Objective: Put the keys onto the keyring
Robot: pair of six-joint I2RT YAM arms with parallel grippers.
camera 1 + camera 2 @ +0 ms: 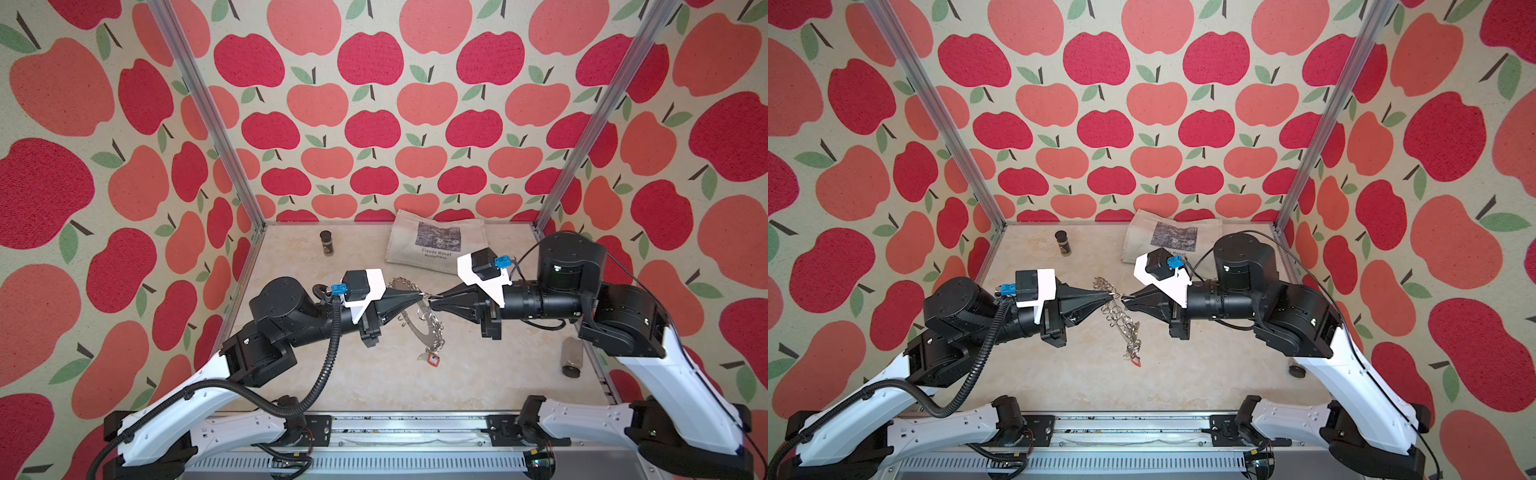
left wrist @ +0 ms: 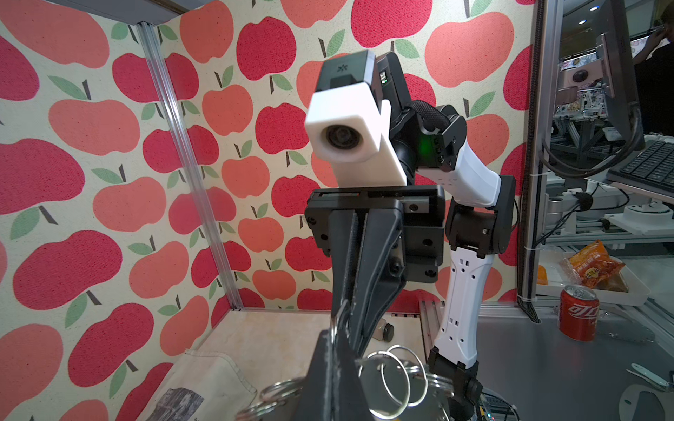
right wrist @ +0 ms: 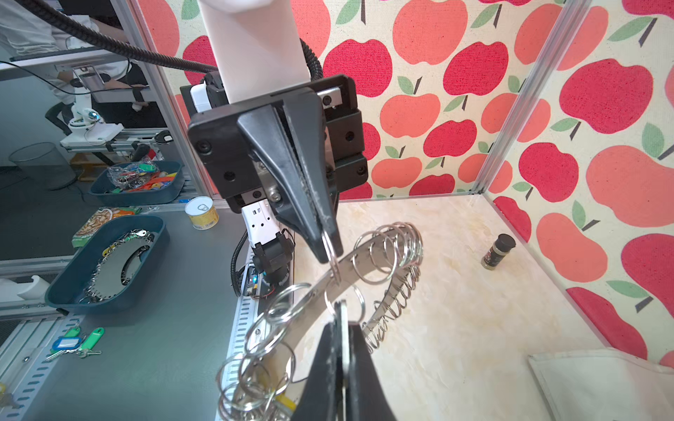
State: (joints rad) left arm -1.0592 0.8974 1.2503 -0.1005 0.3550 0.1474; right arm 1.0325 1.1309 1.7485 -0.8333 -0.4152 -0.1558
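Above the worktop's (image 1: 332,374) middle, our left gripper (image 1: 420,296) pinches a wire ring (image 3: 329,248) on the raised, tilted keyring (image 1: 414,328). Our right gripper (image 1: 433,302) clamps a thin piece (image 3: 342,310), perhaps the keys. Threading seems underway, and the next move needs fine alignment with that ring.

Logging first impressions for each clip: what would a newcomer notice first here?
The two arms meet nose to nose above the middle of the table. The left end effector and right end effector are both shut, tips almost touching at the wire rings of the keyring, which is held tilted between them with a red-framed tag at its near end. Next come the loud apple-print walls on every side.
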